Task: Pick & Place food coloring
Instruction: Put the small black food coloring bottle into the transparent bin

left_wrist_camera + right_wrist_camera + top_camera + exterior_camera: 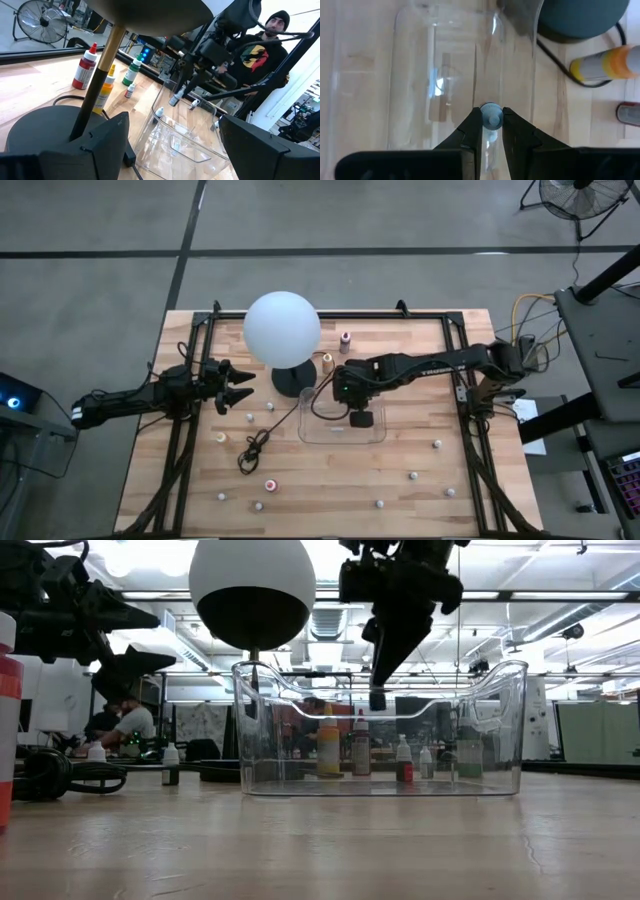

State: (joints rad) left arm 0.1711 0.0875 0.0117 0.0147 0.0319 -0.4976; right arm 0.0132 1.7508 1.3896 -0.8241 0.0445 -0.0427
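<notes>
While above the clear tray, right claw narrow, pinching a small blue-capped bottle.

A robotics lab or workshop in a big industrial hall; bare concrete floor around a framed wooden table; a floor fan; ceiling strip lights; people seated at workstations behind.
</notes>
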